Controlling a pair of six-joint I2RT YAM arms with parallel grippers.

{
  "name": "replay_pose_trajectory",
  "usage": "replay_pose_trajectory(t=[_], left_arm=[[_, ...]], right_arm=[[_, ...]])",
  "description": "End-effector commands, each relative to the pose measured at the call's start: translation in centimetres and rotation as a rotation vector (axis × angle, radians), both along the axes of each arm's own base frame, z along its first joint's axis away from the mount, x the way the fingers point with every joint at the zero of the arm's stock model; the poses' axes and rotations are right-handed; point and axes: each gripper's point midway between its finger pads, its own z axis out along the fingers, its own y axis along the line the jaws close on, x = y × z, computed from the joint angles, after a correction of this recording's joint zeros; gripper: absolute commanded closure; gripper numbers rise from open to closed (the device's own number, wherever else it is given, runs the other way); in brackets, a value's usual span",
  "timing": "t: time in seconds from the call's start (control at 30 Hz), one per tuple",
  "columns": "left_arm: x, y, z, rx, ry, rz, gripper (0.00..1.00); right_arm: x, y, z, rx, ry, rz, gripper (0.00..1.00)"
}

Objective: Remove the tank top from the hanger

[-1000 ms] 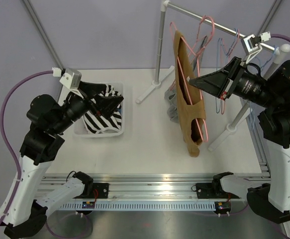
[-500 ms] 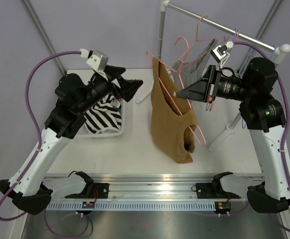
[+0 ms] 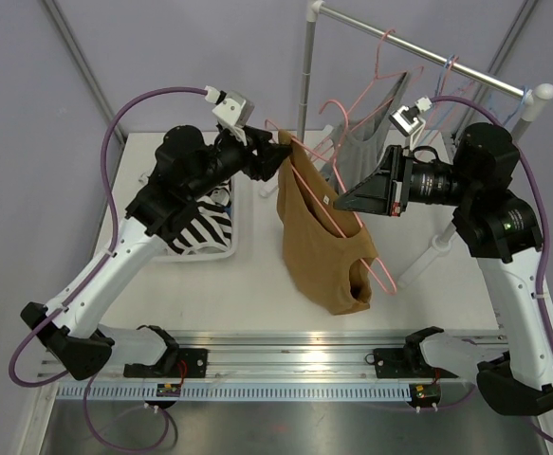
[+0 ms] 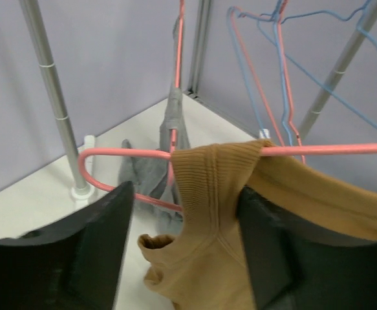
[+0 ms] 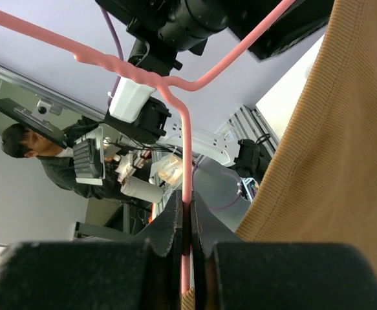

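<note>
Tan ribbed-knit tank top (image 3: 319,237), hung on pink wire hanger (image 4: 330,149); right gripper (image 5: 186,213) pinches the hanger's wire. Left gripper (image 4: 185,194) is the farther back, its fingers spread wide either side of the shoulder strap (image 4: 207,171) directly ahead.

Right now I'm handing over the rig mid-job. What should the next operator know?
Right gripper: shut on the pink wire hanger, holding it in the air, clear of the metal rail.
Left gripper: open, one finger on either side of the shoulder strap of the tan ribbed tank top. I cannot tell whether they touch it.
Done: the hanger is off the rail and presented to the left arm.
Left: the top hangs on the hanger by both straps. Probably close on the strap and pull it off the hanger's end, then free the other side.
</note>
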Motion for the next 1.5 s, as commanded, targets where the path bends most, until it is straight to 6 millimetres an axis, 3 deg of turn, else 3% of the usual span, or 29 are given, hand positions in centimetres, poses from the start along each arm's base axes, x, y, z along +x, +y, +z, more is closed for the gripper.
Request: replay_pose_trajectory(t=[0.0,0.1,0.23,0.4,0.53,0.63,0.7,0.73,0.77,0.97,1.0,1.03,1.07,1.1,1.17,1.2,1.27,1.3,1.33,1.47], left_arm=[[0.9,0.9,3.0,-0.022,-0.090,0.072,0.44],[1.6,1.4,2.6,-0.002,-0.087,0.118,0.67],[2.7,3.1,2.3,0.016,-0.068,0.229,0.80],[3.8,6.6,2.3,0.012,-0.041,0.426,1.00],[5.5,8.9,1.2,0.060,0.007,0.592,1.00],[6.5,10.9,1.2,0.080,0.063,0.688,1.00],[7.6,11.1,-1.1,0.109,0.164,0.703,1.00],[8.0,11.4,-0.5,0.084,0.180,0.682,1.00],[8.4,11.0,-1.3,0.087,0.212,0.653,1.00],[6.1,6.6,-4.0,0.122,0.337,0.302,1.00],[5.0,5.8,-3.4,0.102,0.334,0.227,1.00],[4.3,5.4,-5.0,0.113,0.364,0.187,1.00],[4.0,4.7,-4.6,0.090,0.336,0.144,1.00],[2.0,4.2,-3.7,0.065,0.314,0.060,1.00],[0.8,3.7,-4.8,0.061,0.312,-0.002,1.00],[-0.6,3.5,-4.3,0.050,0.292,-0.055,1.00],[-2.0,3.1,-4.3,0.048,0.265,-0.127,1.00],[-3.5,2.4,-5.3,0.055,0.281,-0.219,1.00],[-4.6,2.4,-5.1,0.058,0.257,-0.263,1.00],[-4.5,3.0,-7.1,0.106,0.298,-0.206,1.00]], right_arm=[[-1.6,-0.4,0.9,0.005,-0.110,0.019,1.00],[-1.9,-0.4,0.5,0.002,-0.100,0.028,1.00],[-1.8,-0.6,-0.5,-0.026,-0.100,0.017,1.00],[-2.0,-0.9,-3.6,-0.102,-0.081,0.031,1.00],[-3.8,-1.1,-4.8,-0.091,-0.114,0.112,1.00],[-5.8,-1.4,-4.3,-0.043,-0.183,0.192,1.00],[-6.5,-1.6,-3.8,-0.024,-0.234,0.213,1.00],[-6.9,-1.7,-3.6,-0.020,-0.263,0.211,1.00],[-6.9,-1.8,-3.5,-0.017,-0.285,0.206,1.00],[-5.4,-1.2,-1.5,0.072,-0.514,0.152,1.00],[-4.1,-1.0,-1.4,0.079,-0.527,0.102,1.00],[-3.1,-0.8,-1.0,0.090,-0.531,0.064,1.00],[-2.1,-0.7,0.1,0.116,-0.584,0.010,1.00],[0.0,-0.4,0.4,0.131,-0.586,-0.058,1.00],[1.4,-0.3,2.8,0.216,-0.658,-0.115,1.00],[3.2,0.0,3.1,0.241,-0.655,-0.162,1.00],[3.6,0.0,5.6,0.350,-0.766,-0.197,1.00],[5.1,0.3,5.8,0.377,-0.770,-0.245,1.00],[5.4,0.5,6.3,0.396,-0.818,-0.257,1.00],[7.3,0.4,8.5,0.439,-0.962,-0.404,1.00]])
